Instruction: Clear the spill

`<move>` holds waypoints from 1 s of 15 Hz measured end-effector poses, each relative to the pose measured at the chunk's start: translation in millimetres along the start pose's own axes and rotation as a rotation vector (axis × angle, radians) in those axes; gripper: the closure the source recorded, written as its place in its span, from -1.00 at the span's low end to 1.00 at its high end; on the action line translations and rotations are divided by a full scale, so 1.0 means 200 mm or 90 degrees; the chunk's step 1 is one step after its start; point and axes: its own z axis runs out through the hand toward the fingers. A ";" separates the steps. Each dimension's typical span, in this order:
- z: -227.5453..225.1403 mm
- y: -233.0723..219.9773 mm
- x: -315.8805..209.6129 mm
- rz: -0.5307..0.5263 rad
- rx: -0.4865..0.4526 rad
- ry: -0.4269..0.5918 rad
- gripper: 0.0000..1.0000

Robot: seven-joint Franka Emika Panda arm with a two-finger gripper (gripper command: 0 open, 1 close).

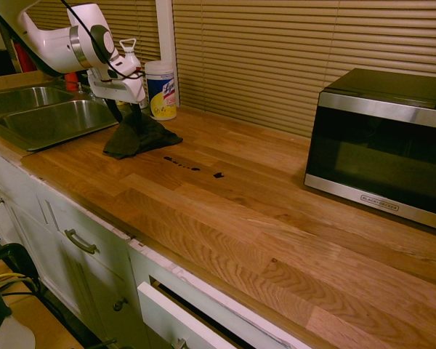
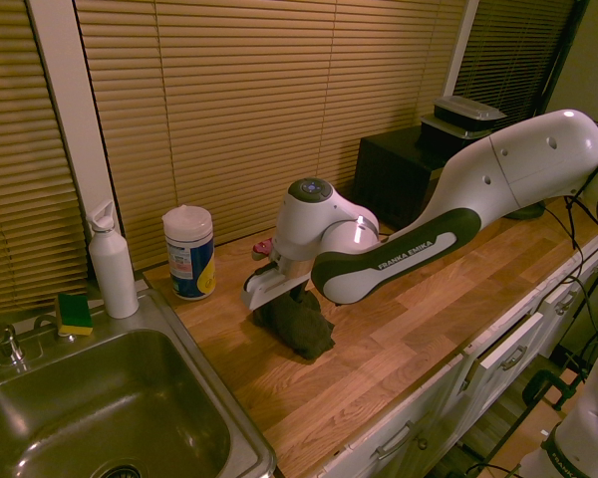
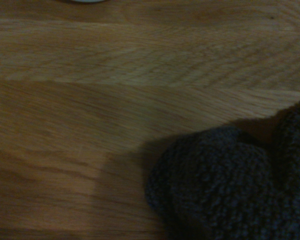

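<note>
The arm hides the cloth's [image 2: 301, 327] top, and the microwave [image 1: 381, 142] is cut off at 3 o'clock.

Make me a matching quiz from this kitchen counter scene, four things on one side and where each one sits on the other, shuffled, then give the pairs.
Things:
1. cloth
2. spill
3. microwave
4. sponge

Places:
A. on the sink's rim, beside the white bottle
B. far end of the counter from the sink
C. under the gripper
D. bare wood between cloth and microwave

Pairs: 1-C, 2-D, 3-B, 4-A
</note>
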 end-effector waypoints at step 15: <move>0.08 0.04 0.14 0.032 -0.030 -0.012 1.00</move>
